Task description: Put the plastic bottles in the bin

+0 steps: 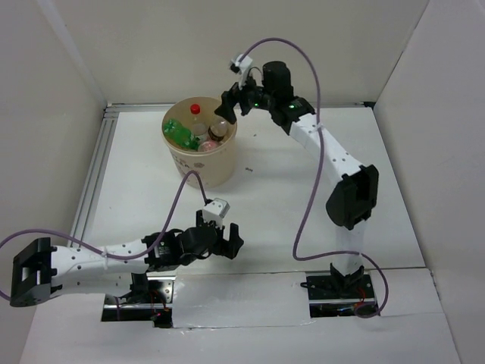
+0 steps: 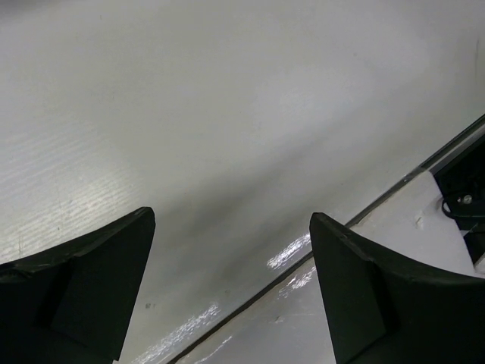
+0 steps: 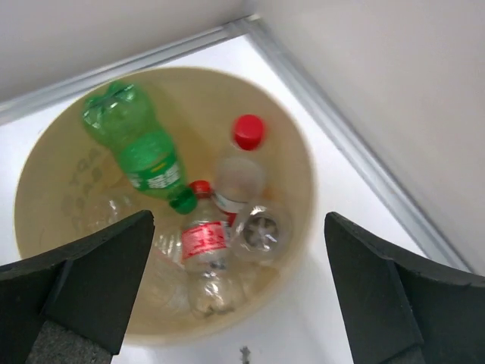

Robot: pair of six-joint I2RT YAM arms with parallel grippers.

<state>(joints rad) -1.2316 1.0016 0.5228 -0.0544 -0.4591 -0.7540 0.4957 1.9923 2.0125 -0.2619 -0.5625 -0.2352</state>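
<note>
The bottles (image 3: 204, 243) lie in the bin (image 3: 299, 163), straight below my right hand (image 3: 239, 227), which hangs wide open and empty above the rim. The green bottle (image 3: 140, 148) sits toward its left finger. I see no bottle on the tabletop (image 1: 288, 197), so I judge the job finished. I'd lift that hand straight up, minding the rim below and the wall (image 1: 318, 53) close behind. My left hand (image 1: 222, 241) hovers wide open, empty, low over the tabletop.

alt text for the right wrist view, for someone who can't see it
Looking down into the tan bin, which holds a green bottle and several clear plastic bottles, two red-capped. The right gripper is open above it, its dark fingers framing the bottom corners.
</note>
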